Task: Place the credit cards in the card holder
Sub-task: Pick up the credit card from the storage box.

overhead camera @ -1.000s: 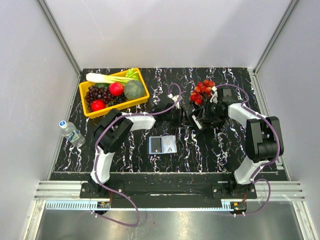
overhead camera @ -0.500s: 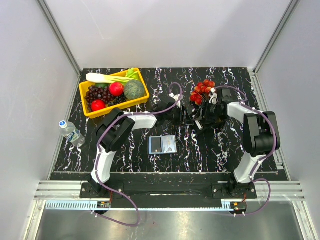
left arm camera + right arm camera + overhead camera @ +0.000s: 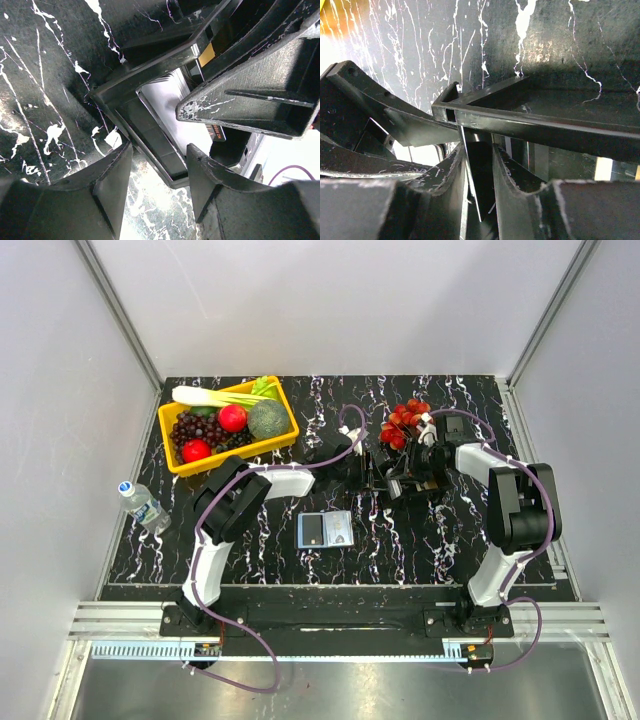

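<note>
**One thin flat credit card [image 3: 472, 185], tight quarters**

It stands edge-on between the right gripper's [image 3: 477, 150] fingers [image 3: 435, 200]. The left gripper [image 3: 160, 147] sits astride the black plastic tray's [image 3: 150, 60] rim. Neither grip can be told. The black folding card holder [image 3: 325, 530] lies open, well apart, on the marbled table [image 3: 450, 530].

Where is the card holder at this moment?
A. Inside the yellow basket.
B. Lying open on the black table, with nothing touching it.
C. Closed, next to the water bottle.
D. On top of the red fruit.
B: in the top view the card holder lies flat and open on the black table, its pale inside facing up, and nothing touches it.
</note>
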Controlling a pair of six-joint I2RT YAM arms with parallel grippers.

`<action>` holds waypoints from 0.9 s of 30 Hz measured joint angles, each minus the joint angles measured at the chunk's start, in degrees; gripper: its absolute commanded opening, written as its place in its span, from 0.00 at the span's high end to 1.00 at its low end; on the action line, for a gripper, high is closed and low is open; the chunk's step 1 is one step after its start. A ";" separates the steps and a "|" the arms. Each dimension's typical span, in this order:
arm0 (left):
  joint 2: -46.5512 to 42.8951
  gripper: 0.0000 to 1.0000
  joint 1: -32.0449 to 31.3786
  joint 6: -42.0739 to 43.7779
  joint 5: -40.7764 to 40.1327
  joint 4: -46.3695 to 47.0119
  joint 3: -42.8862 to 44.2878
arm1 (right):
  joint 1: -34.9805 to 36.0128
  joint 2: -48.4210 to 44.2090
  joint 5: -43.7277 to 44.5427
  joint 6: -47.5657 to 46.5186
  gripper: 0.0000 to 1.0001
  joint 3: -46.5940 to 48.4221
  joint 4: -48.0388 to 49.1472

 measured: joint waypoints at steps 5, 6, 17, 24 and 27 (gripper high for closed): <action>0.00 0.49 0.00 0.00 0.00 -0.04 0.00 | 0.00 -0.04 0.00 0.15 0.63 -0.02 -0.02; 0.00 0.49 0.00 0.00 0.00 -0.04 0.00 | 0.00 -0.11 0.00 0.17 0.64 -0.02 -0.04; 0.31 0.50 0.00 -0.07 0.13 -0.33 0.28 | 0.00 -2.67 -0.02 0.59 0.74 -0.02 -0.07; 0.33 0.50 0.00 -0.24 0.20 -0.35 0.31 | -0.02 -2.67 0.76 0.79 0.90 -0.02 -0.04; 0.33 0.50 0.07 -0.24 0.17 -0.72 0.31 | -0.24 -2.69 2.16 0.76 0.92 -0.02 -0.09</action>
